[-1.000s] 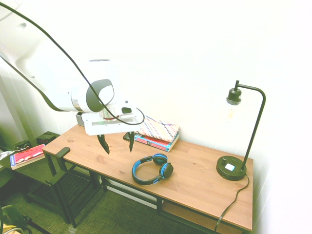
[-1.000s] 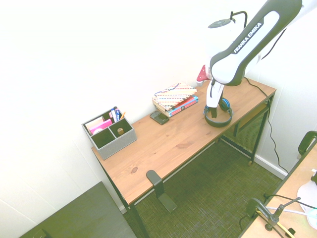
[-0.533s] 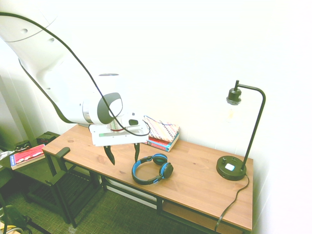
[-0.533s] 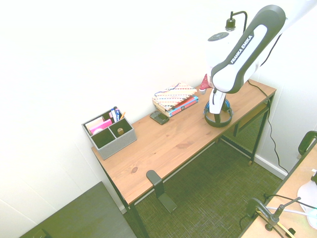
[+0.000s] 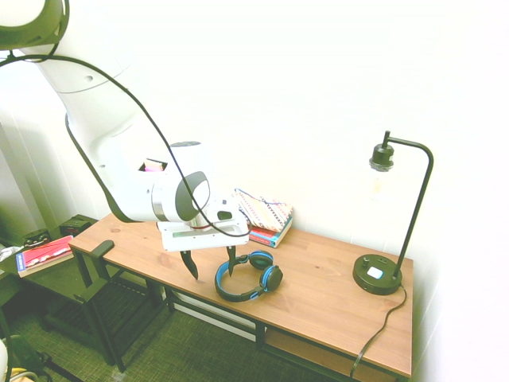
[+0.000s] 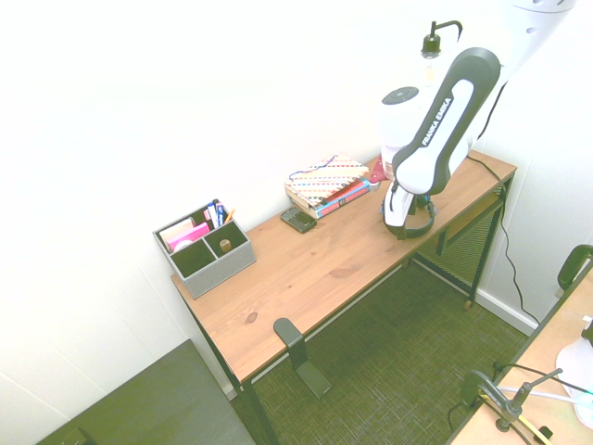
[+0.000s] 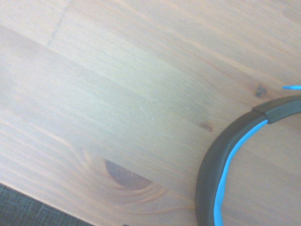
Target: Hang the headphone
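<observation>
The gripper (image 5: 210, 266) has come down and moved toward the lamp end of the wooden desk (image 5: 326, 306) since a second ago; its two dark fingers, spread apart and holding nothing, now hang above the desktop beside the headband of the headphone (image 5: 249, 276). The headphone lies flat on the desk, unmoved, with its ear cups toward the lamp end of the desk. In the wrist view its black-and-blue band (image 7: 221, 174) curves over the wood. The arm's forearm reads "FRANKA EMIKA" (image 6: 439, 111). Farther along stands a black desk lamp (image 5: 391, 219).
</observation>
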You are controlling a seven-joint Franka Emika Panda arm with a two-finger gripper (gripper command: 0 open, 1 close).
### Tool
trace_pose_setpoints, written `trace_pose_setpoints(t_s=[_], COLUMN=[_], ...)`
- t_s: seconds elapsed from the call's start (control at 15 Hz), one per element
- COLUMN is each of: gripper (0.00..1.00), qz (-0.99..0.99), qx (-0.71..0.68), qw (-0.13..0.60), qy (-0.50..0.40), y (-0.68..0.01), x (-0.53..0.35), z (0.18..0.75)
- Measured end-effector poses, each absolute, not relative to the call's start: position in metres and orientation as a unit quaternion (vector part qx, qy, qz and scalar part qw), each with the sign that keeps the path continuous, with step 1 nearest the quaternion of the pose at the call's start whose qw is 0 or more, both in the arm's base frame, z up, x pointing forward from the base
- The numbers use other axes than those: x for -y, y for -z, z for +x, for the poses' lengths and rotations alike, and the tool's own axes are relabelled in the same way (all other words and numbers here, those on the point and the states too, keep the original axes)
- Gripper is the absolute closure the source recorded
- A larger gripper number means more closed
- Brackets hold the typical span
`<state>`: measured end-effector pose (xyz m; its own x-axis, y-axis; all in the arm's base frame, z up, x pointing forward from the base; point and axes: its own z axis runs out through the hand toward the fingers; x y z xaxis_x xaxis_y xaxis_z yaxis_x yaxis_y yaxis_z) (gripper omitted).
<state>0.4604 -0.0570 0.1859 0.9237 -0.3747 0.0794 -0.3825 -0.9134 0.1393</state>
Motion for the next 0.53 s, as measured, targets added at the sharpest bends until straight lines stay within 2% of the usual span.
trace_pose_setpoints(t_s=[0.2,0.27,0.53], gripper=[0.00,1.00,1.00], qz=[0.976,0.976,0.974], qx=[0.200,0.200,0.206], qw=[0.082,0.084,0.090], qy=[-0.029,-0.030,-0.029], y=[-0.166,-0.163,-0.159], x=[0.053,0.053,0.057], z=[0.458,0.458,0.457])
